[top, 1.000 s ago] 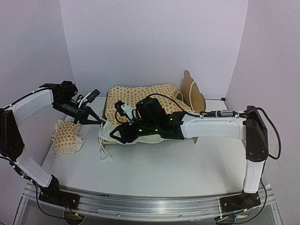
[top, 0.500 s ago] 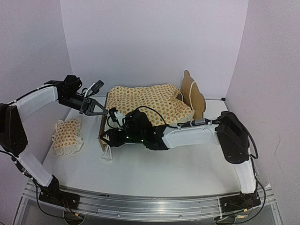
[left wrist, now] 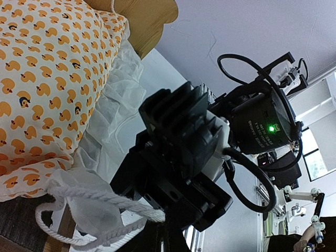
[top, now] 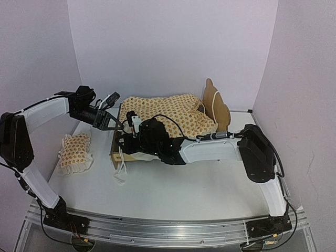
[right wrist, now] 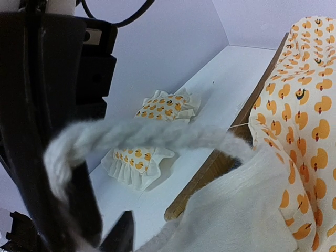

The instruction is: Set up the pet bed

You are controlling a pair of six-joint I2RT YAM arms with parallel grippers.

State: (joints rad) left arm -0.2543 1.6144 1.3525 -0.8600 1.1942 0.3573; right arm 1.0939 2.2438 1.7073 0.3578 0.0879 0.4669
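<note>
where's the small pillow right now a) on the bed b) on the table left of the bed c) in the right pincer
b, the pillow lies on the table, left of the bed and apart from it.

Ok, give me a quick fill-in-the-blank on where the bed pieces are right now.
1. In the top view the pillow lies on the table, to the ___ of the bed frame.
2. The bedding is printed with orange ___.
3. The headboard stands at the frame's ___ end in that view.
Missing words: left; ducks; right.
</note>
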